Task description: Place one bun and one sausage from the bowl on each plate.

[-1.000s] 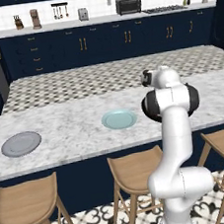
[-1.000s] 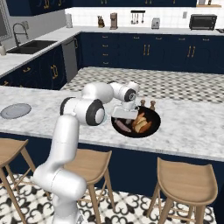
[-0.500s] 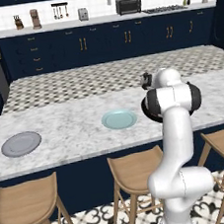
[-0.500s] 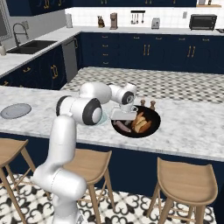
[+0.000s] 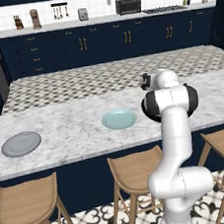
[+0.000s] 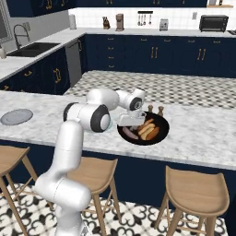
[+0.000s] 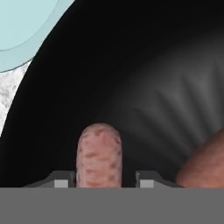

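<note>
Reddish sausage [image 7: 99,155] between gripper [image 7: 104,179] tips, near end hidden

Inside the bowl [image 6: 162,133], buns [image 6: 148,129] and a sausage [image 6: 129,134] crowd the end effector [image 6: 130,120]; two wooden shakers [image 6: 155,109] stand on the counter behind the bowl. Bare worktop [image 5: 66,124] lies open between the teal plate [image 5: 119,119] and grey plate [image 5: 21,144].
</note>
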